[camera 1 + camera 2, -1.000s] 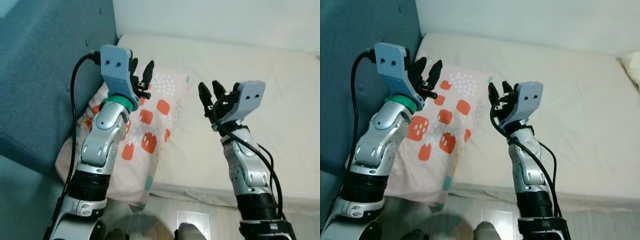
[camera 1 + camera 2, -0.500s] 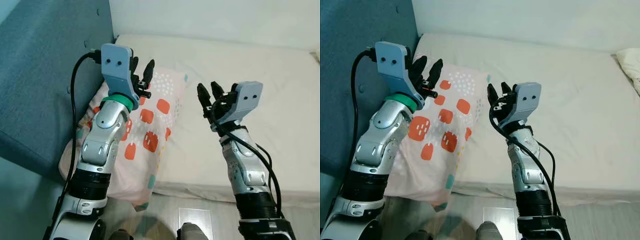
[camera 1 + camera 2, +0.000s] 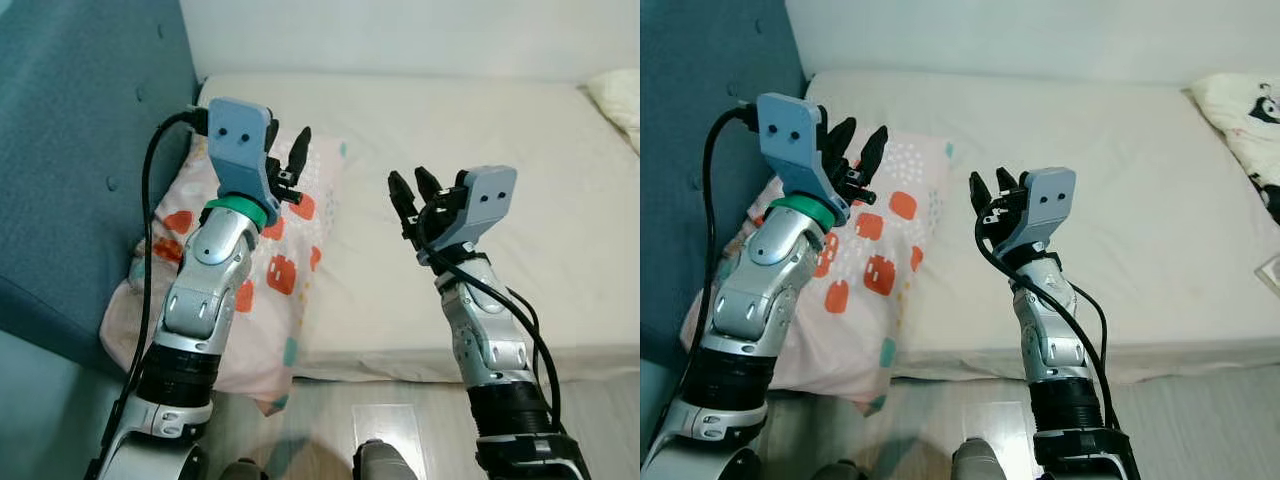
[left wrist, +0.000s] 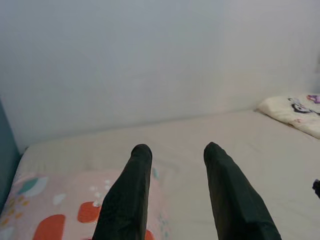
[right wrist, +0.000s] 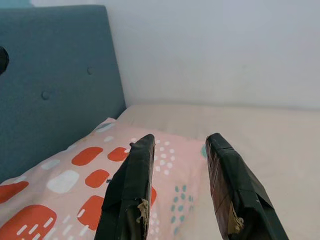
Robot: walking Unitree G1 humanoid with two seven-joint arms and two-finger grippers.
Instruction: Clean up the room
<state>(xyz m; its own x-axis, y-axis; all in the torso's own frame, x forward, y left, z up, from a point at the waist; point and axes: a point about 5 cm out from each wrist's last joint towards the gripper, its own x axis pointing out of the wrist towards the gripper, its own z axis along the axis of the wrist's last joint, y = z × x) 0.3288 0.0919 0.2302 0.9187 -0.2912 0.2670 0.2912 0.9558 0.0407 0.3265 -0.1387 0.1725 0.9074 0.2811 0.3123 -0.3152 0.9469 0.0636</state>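
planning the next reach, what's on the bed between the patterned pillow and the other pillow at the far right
Nothing: bare cream mattress runs from the patterned pillow to the cartoon-print pillow, seen in the right eye view. The right gripper hovers open above that stretch.

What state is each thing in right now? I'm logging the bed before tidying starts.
Patterned pillow: lying flat against the headboard, one corner hanging over the mattress edge.
Mattress: bare, no sheet folds showing.
Second pillow: lying at the far right end of the mattress.
Left gripper: jaws open, raised above the patterned pillow.
Right gripper: jaws open, raised above the mattress.
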